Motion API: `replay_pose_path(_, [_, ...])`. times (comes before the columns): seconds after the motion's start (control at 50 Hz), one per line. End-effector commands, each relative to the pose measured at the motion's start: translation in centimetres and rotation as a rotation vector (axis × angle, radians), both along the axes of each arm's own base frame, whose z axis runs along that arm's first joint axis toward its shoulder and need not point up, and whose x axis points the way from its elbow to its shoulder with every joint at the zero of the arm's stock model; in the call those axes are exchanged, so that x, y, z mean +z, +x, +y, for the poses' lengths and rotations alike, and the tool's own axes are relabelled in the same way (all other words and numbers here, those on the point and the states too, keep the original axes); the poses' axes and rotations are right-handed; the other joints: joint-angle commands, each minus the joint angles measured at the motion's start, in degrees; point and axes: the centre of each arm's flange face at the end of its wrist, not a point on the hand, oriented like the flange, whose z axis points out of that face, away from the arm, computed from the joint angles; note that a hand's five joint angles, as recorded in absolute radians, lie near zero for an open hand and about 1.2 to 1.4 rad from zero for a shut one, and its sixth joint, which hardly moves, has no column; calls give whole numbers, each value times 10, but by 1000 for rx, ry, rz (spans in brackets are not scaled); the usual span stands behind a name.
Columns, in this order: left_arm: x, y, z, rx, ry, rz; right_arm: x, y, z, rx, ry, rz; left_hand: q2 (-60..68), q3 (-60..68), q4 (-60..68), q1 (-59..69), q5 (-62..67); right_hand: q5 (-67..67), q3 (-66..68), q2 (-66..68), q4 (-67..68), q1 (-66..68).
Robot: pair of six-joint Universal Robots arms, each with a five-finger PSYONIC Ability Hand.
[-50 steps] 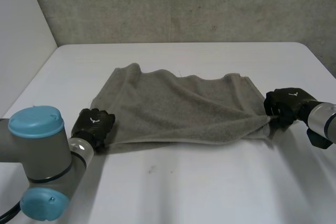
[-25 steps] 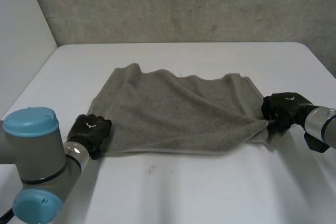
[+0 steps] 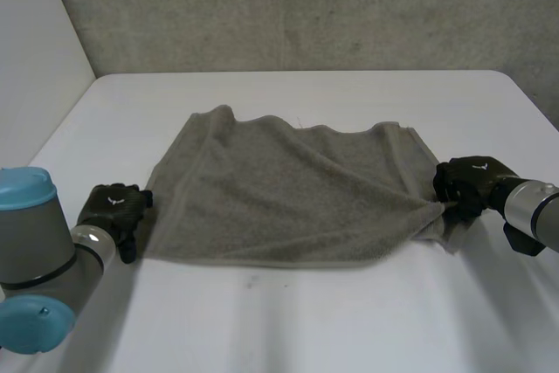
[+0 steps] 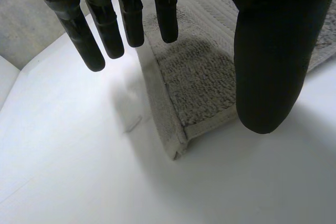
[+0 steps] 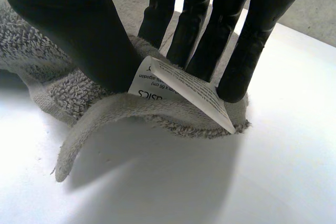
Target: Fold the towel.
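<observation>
**Tabletop** (image 3: pixel 288 329): one, white. The nearest strip is bare.

**Arms:** two, entering at the near corners. The left arm (image 3: pixel 31 251) has grey joints and light-blue caps.

**Left robot hand** (image 3: pixel 112 208): one, just beside the towel's near left corner. In the left wrist view its fingers (image 4: pixel 84 30) hang straight and spread with the thumb well apart, and they grip nothing. The hemmed corner lies flat on the tabletop below the palm. Whether the fingertips touch the cloth cannot be told.

**Right robot hand** (image 3: pixel 465 183): one, at the towel's near right corner. In the right wrist view the thumb and fingers (image 5: pixel 231 40) are clamped on the bunched cloth there.

**Label** (image 5: pixel 178 85): one, white with printed text. It is sewn at that corner and sticks out between the thumb and fingers.

**Towel** (image 3: pixel 288 203): one, grey terry, spread across the middle of the tabletop between the two hands. The near edge is fairly straight and the far edge is wavy. Creases run toward the pinched right corner.

**Wall** (image 3: pixel 306 6): one, grey concrete, behind the tabletop's far edge.
</observation>
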Motion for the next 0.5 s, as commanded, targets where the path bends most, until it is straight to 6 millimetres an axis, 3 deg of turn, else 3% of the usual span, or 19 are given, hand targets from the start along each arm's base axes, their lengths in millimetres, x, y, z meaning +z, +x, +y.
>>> replay_pose_path(0.02, [-2, -1, -4, -10, -6, 8, -1, 1, 1, 4, 2, 1, 45, 45, 46, 42, 46, 174, 117, 125, 109, 192])
replay_pose_path(0.42, [-9, -6, -24, -16, -40, 16, -4, 2, 3, 8, 9, 0, 99, 99, 100, 95, 100, 174, 117, 125, 109, 192])
replay_pose_path(0.5, [-10, -9, -27, -30, -42, 22, -4, 2, 3, 8, 7, 0, 193, 192, 194, 189, 194, 174, 117, 125, 109, 192])
